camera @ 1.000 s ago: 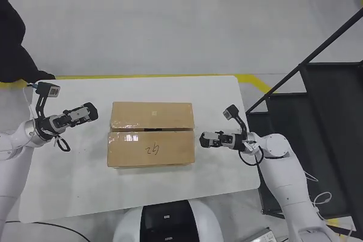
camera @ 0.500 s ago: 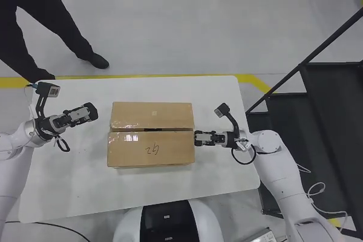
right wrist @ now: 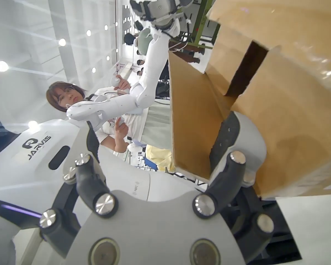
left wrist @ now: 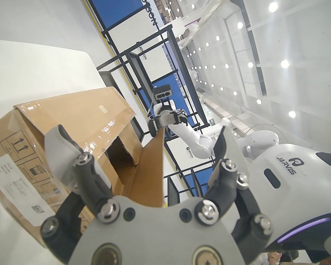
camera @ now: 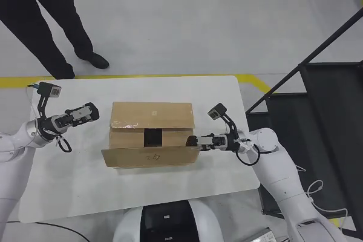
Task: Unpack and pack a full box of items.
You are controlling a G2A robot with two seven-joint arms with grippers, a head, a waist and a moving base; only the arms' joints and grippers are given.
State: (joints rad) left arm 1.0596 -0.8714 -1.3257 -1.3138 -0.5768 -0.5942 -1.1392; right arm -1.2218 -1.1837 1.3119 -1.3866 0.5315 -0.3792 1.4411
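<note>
Our right gripper (camera: 190, 143), fingers spread wide, has slid to the right end of the box (camera: 151, 115) in the middle of the table (camera: 78, 181) and tipped up its near flap (camera: 150, 157) (the far one still lies flat), beginning the unpacking, while our left gripper (camera: 91, 112) waits wide open, well apart.

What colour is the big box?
The box is plain brown cardboard; the top view shows it best.

Left gripper (camera: 89, 112) hovers off the box (camera: 151, 114) at its left end, fingers spread; right gripper (camera: 192, 142), fingers apart, touches its right end.
</note>
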